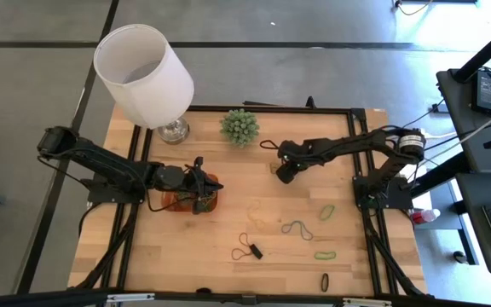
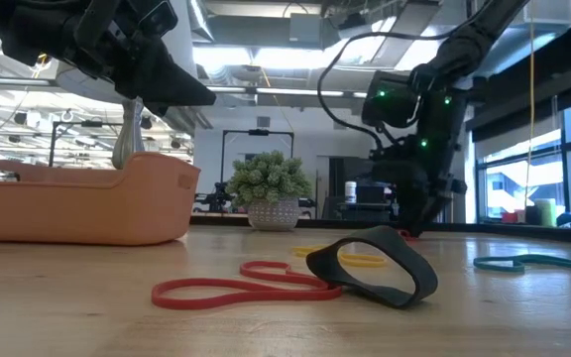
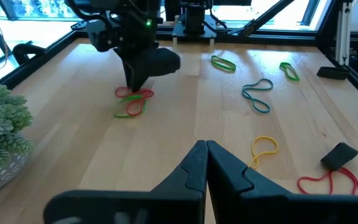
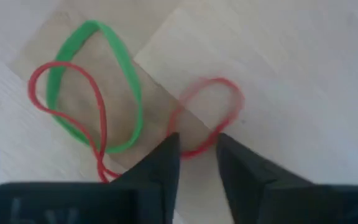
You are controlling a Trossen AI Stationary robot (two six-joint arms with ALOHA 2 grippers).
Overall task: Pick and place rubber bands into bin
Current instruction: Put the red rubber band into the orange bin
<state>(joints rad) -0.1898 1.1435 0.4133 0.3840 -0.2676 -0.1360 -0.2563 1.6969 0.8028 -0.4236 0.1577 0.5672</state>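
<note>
On the table lie about eight loose rubber bands: a black band at the near edge, a red loop, two green bands, a blue-grey band, a yellow band, and farther back a red and green pair. The right gripper points down at that pair, fingers slightly apart astride the red strand; the left wrist view also shows it there. The left gripper, fingers pressed together and empty, hangs over the one orange bin.
</note>
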